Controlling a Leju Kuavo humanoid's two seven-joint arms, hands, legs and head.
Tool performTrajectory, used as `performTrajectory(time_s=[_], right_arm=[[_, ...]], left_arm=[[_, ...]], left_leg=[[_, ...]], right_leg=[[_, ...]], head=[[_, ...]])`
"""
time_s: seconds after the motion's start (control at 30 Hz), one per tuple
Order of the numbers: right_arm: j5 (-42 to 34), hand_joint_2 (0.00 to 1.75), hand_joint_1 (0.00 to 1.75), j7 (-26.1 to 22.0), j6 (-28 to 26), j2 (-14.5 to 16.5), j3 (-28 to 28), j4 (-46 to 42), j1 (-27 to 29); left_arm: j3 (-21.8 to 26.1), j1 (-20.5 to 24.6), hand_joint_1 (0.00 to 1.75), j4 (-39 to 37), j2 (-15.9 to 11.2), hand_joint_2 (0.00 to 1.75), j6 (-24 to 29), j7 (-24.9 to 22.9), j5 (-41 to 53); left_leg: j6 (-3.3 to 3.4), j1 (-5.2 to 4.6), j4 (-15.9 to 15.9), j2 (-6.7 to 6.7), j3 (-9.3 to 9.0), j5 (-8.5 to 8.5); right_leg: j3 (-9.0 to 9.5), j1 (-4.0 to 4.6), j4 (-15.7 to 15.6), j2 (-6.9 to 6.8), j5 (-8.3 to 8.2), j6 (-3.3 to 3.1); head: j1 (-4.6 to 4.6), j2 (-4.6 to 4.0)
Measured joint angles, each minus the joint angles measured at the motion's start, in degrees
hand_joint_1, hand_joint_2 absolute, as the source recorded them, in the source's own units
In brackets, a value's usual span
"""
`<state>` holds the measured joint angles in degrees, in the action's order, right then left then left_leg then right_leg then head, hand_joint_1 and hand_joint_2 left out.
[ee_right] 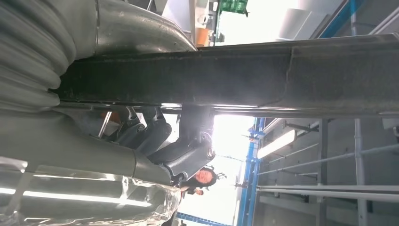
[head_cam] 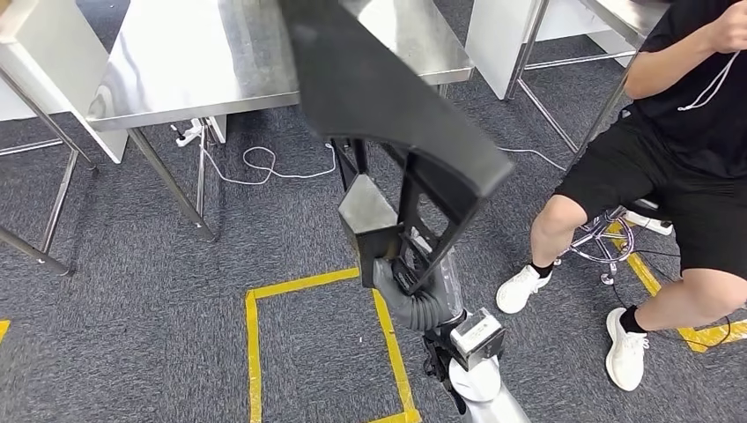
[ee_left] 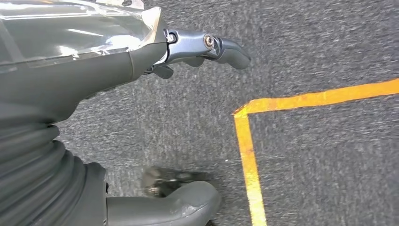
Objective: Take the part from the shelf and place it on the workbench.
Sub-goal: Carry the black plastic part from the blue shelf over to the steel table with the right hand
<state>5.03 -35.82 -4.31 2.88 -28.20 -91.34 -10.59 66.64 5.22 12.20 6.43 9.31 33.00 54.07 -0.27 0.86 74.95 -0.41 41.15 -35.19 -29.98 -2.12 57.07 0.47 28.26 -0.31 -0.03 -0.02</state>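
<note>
Grey carpet (head_cam: 132, 300) surrounds the steel workbench (head_cam: 220, 62). Just short of that workbench, the right hand (head_cam: 410, 282) grips the black part (head_cam: 388, 97); the left hand (ee_left: 202, 47) hangs with fingers loosely apart, holding nothing. Step closer and lower the part level onto the bench before letting go.

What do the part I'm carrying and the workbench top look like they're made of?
The part looks like matte black moulded plastic: a dull, even surface with ribbed struts and cut-outs, though coated metal cannot be ruled out. The right robot hand holds it. The workbench top looks like brushed stainless steel, bright and mirror-like.
</note>
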Motion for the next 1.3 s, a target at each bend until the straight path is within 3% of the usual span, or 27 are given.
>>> performTrajectory(time_s=[0.03,0.07,0.1,0.17,0.2,0.23,0.3,0.33,0.37,0.4,0.47,0.53,0.57,0.6,0.63,0.67,0.73,0.77,0.83,0.9,0.93,1.0,1.07,1.1,1.2,1.23,1.3], right_arm=[[0.0,1.75,1.75,0.0,0.0,0.0,0.0,0.0,0.0],[0.0,1.75,1.75,0.0,0.0,0.0,0.0,0.0,0.0],[0.0,1.75,1.75,0.0,0.0,0.0,-0.1,0.1,0.0],[0.0,1.75,1.75,0.0,0.0,0.0,-0.2,0.1,0.0],[0.0,1.75,1.75,0.0,0.0,0.0,-0.3,0.2,0.0],[0.0,1.75,1.75,0.0,0.0,0.0,-0.3,0.2,0.0],[0.0,1.75,1.75,0.0,0.0,0.3,-0.4,0.1,-0.3],[0.0,1.75,1.75,0.0,0.0,0.3,-0.4,0.1,-0.5],[0.0,1.75,1.75,0.0,0.0,0.4,-0.5,0.1,-0.6],[0.1,1.75,1.75,0.0,0.0,0.4,-0.5,0.1,-0.7],[0.3,1.75,1.75,0.2,0.0,0.3,-0.6,0.2,-0.6],[1.0,1.75,1.75,0.8,0.1,0.4,-0.7,0.5,-0.7],[1.5,1.75,1.75,1.1,0.1,0.4,-0.8,0.7,-0.9],[2.0,1.75,1.75,1.5,0.1,0.5,-0.9,1.0,-1.1],[2.6,1.75,1.75,1.7,-0.1,0.6,-1.1,1.3,-1.4],[3.2,1.75,1.75,1.9,-0.4,0.7,-1.3,1.6,-1.7],[4.4,1.75,1.75,2.2,-1.0,1.2,-1.8,2.2,-2.3],[4.7,1.75,1.75,2.3,-1.2,1.6,-2.0,2.3,-2.6],[5.0,1.75,1.75,2.3,-1.6,2.2,-2.3,2.4,-3.1],[5.3,1.75,1.75,2.4,-1.8,2.6,-2.5,2.6,-3.6],[5.6,1.75,1.75,2.6,-1.8,2.7,-2.6,2.6,-3.7],[6.2,1.75,1.75,3.0,-1.9,2.9,-3.0,2.8,-3.7],[6.8,1.75,1.75,3.4,-2.0,2.9,-3.3,3.0,-3.7],[7.1,1.75,1.75,3.5,-2.1,3.0,-3.3,3.1,-3.7],[7.8,1.75,1.75,4.2,-2.2,3.4,-3.5,3.3,-3.8],[8.1,1.75,1.75,4.4,-2.2,3.6,-3.6,3.3,-4.0],[8.5,1.75,1.75,4.6,-2.3,4.1,-3.6,3.2,-4.5]], left_arm=[[0.0,-0.1,0.00,0.0,0.0,1.75,0.0,0.0,0.0],[0.0,-0.1,0.00,0.0,0.0,1.75,0.0,0.0,0.0],[0.0,-0.2,0.00,0.0,0.0,1.75,0.0,0.0,0.0],[0.0,-0.4,0.00,-0.1,0.0,1.75,0.0,0.0,0.0],[0.0,-0.4,0.00,-0.1,0.1,1.75,0.0,0.0,0.0],[0.0,-0.4,0.00,-0.1,0.1,1.75,0.1,0.0,0.0],[0.0,-0.2,0.00,-0.1,0.1,1.75,0.2,-0.1,0.1],[0.0,-0.1,0.00,-0.1,0.1,1.75,0.2,0.0,0.1],[0.0,0.0,0.00,-0.1,0.0,1.75,0.2,0.0,0.1],[0.0,0.0,0.00,0.0,0.0,1.75,0.2,0.0,0.1],[0.0,0.0,0.00,0.0,-0.1,1.75,0.1,0.0,0.1],[0.0,-0.1,0.00,0.0,-0.1,1.75,0.2,0.0,-0.1],[0.0,-0.2,0.00,0.0,0.0,1.75,0.2,0.0,-0.2],[0.0,-0.2,0.00,0.0,0.0,1.75,0.2,0.0,-0.3],[0.0,-0.2,0.00,-0.1,0.1,1.75,0.2,0.0,-0.4],[0.0,-0.1,0.00,-0.1,0.2,1.75,0.2,0.0,-0.5],[0.0,0.0,0.00,-0.1,0.3,1.75,0.3,-0.1,-0.7],[0.0,0.0,0.00,-0.1,0.3,1.75,0.3,-0.1,-0.8],[0.0,0.2,0.00,0.0,0.3,1.75,0.3,-0.1,-0.9],[0.0,0.4,0.00,0.0,0.3,1.75,0.3,-0.1,-1.0],[0.0,0.4,0.00,0.0,0.3,1.75,0.3,-0.1,-1.0],[0.0,0.3,0.00,0.0,0.3,1.75,0.3,-0.1,-1.1],[0.1,0.2,0.00,0.0,0.3,1.75,0.3,-0.1,-1.1],[0.1,0.1,0.00,0.0,0.3,1.75,0.4,-0.1,-1.2],[0.3,0.0,0.00,0.0,0.4,1.75,0.4,-0.1,-1.2],[0.4,0.0,0.00,0.0,0.4,1.75,0.4,-0.1,-1.2],[0.5,0.1,0.00,0.0,0.4,1.75,0.4,-0.1,-1.2]], left_leg=[[-0.44,0.38,-1.2,0.17,0.85,-1.02],[-0.86,0.75,-3.6,0.34,1.04,-0.38],[-1.26,1.14,-6.9,0.56,0.75,2.31],[-1.51,1.65,-13.3,1.41,-0.14,9.77],[-1.28,1.66,-15.1,1.80,-0.70,12.18],[-0.83,1.56,-15.9,1.97,-1.07,12.96],[0.46,1.12,-15.9,1.50,-2.79,12.11],[1.18,0.94,-16.0,1.22,-3.69,11.82],[1.85,0.67,-16.0,0.99,-4.69,11.46],[2.45,0.46,-16.1,0.82,-5.39,10.94],[3.07,-0.15,-16.0,0.39,-6.60,9.63],[3.44,-0.75,-16.0,-0.05,-8.22,8.17],[3.57,-1.07,-16.0,-0.24,-9.18,7.41],[3.66,-1.36,-16.1,-0.37,-10.13,6.63],[3.68,-1.60,-16.0,-0.46,-11.01,5.83],[3.56,-1.76,-16.0,-0.55,-11.76,5.11],[3.06,-1.85,-16.0,-0.56,-12.78,4.24],[2.76,-1.85,-15.5,-0.51,-12.90,4.48],[2.24,-1.79,-11.7,-0.26,-10.99,6.17],[1.50,-1.46,-5.2,-0.10,-6.46,6.97],[1.06,-1.17,-2.5,-0.06,-4.03,6.08],[0.12,-0.42,0.3,0.01,0.25,2.46],[-0.68,0.27,-2.0,0.17,1.99,0.91],[-1.00,0.58,-5.0,0.29,1.71,2.35],[-1.10,1.06,-14.3,0.97,-0.93,10.63],[-0.72,0.99,-15.6,1.12,-1.72,11.88],[0.44,0.75,-16.0,1.10,-3.16,11.87]], right_leg=[[0.99,-0.23,0.0,0.03,0.80,0.25],[1.97,-0.48,0.0,0.06,1.61,0.54],[2.81,-0.69,0.0,0.04,2.46,0.91],[4.39,-0.69,-0.1,0.06,4.22,1.80],[5.32,-0.56,-0.4,0.04,5.00,2.32],[6.40,-0.33,-0.5,0.04,5.26,3.02],[7.48,-0.20,0.8,-0.11,4.60,4.57],[6.67,-0.18,3.3,-0.21,3.91,4.99],[4.80,-0.23,6.5,-0.30,3.66,4.89],[2.09,-0.22,10.2,-0.40,4.16,4.29],[-3.33,0.20,15.4,-0.42,7.38,2.43],[-6.48,0.86,15.2,-0.41,10.64,1.60],[-6.99,1.22,13.0,-0.41,10.66,1.76],[-6.95,1.65,10.0,-0.40,8.87,2.24],[-6.54,2.01,7.1,-0.45,5.48,2.70],[-6.03,2.33,4.8,-0.53,2.25,2.67],[-4.80,2.60,2.7,-0.55,-1.86,1.53],[-4.11,2.54,2.1,-0.42,-1.86,0.60],[-2.43,2.00,1.0,-0.24,-1.69,-0.53],[-0.55,1.53,0.0,-0.28,-1.15,-1.24],[0.21,1.45,-0.3,-0.31,-0.80,-1.44],[1.52,1.21,-0.7,-0.14,0.16,-1.39],[2.70,0.82,-0.8,0.09,1.39,-0.96],[3.32,0.61,-0.8,0.16,2.10,-0.67],[5.40,0.59,-1.0,0.26,4.45,0.48],[6.46,0.78,-1.1,0.27,4.84,1.05],[7.47,1.20,0.0,0.26,4.43,2.54]], head=[[0.00,0.00],[0.01,-0.01],[-0.01,-0.01],[-0.33,-0.01],[-0.36,0.00],[-0.36,0.00],[-0.03,0.00],[-0.01,0.00],[0.05,0.00],[0.16,0.00],[0.31,0.01],[0.36,0.01],[0.37,0.00],[0.37,-0.01],[0.28,-0.01],[0.20,0.00],[0.03,0.00],[0.03,0.00],[-0.02,0.00],[-0.19,0.01],[-0.30,0.00],[-0.35,0.01],[-0.37,0.00],[-0.36,-0.01],[-0.50,-0.01],[-0.49,0.00],[-0.35,0.01]])
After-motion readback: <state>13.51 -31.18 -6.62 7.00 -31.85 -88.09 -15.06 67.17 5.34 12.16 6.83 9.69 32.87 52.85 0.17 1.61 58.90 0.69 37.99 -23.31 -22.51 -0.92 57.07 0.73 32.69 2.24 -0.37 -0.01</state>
